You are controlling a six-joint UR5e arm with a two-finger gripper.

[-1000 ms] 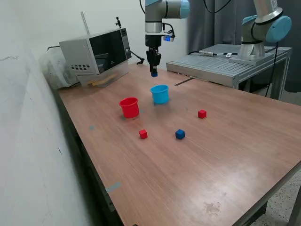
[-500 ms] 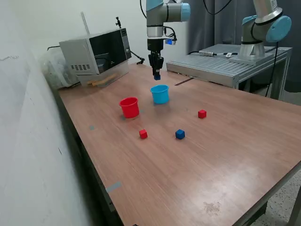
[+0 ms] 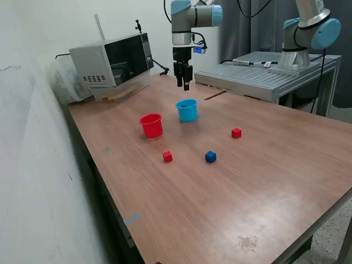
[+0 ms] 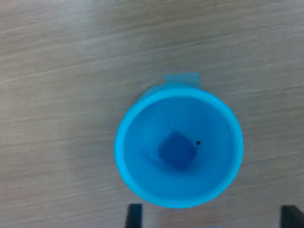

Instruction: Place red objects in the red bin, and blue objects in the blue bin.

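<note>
The end effector hangs spread and empty above the blue bin, one blue cube inside. Left sits the red bin; nearer lie two red cubes and another blue cube.

I see one dark blue cube inside the light blue cup; red cup upright beside it; two red cubes and another blue cube loose on the table

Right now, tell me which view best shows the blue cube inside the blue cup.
The wrist view: it looks straight down into the blue cup, showing the blue cube on its bottom. The exterior view shows only part of the cup's inside; that cube is partly hidden.
</note>
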